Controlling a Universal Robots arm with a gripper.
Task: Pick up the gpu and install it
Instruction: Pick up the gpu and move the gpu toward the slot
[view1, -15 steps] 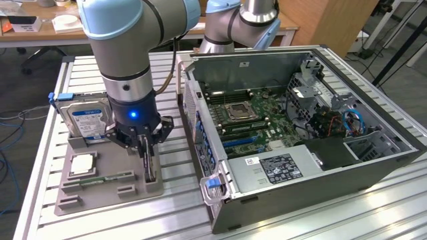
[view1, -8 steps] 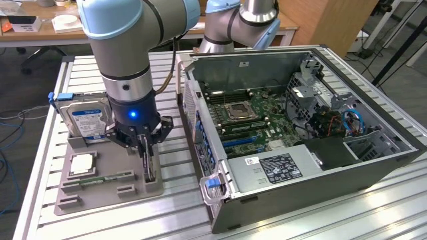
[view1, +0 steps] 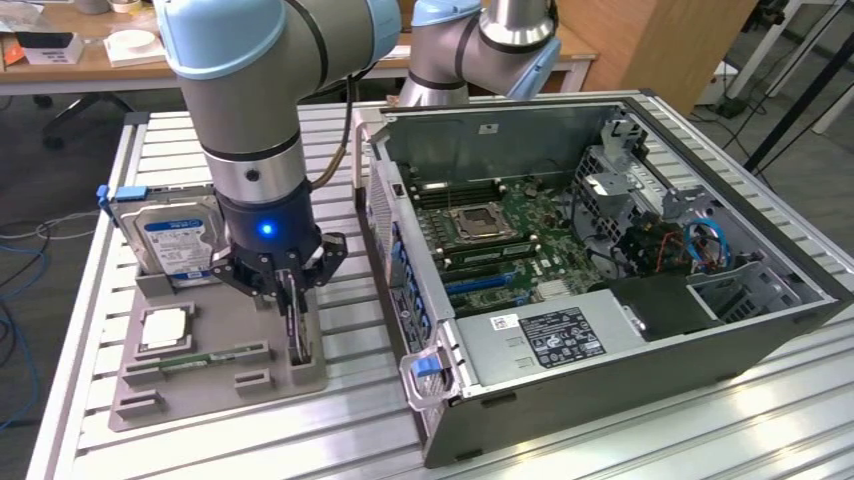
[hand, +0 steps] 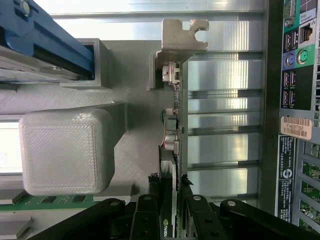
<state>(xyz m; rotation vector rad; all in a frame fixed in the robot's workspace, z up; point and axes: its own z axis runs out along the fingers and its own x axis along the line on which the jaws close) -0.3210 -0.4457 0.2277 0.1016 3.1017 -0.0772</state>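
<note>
Right next to the open computer case (view1: 601, 400), the gripper (view1: 294, 288) clamps the top edge of the gpu (view1: 299, 338), probably the right hold for such a light, stiff, fragile card.

In the exterior view the arm (view1: 247, 110) runs out past the top edge and covers one side of the hard drive (view1: 171, 238). The end effector (view1: 295, 292), clamped on the gpu (view1: 299, 338), hides the card's upper edge. In the wrist view the fingers (hand: 145, 217) are cut off by the picture's edge, as is the computer case (hand: 274, 125). The print on its black label (hand: 287, 175) is too small to read.
</note>
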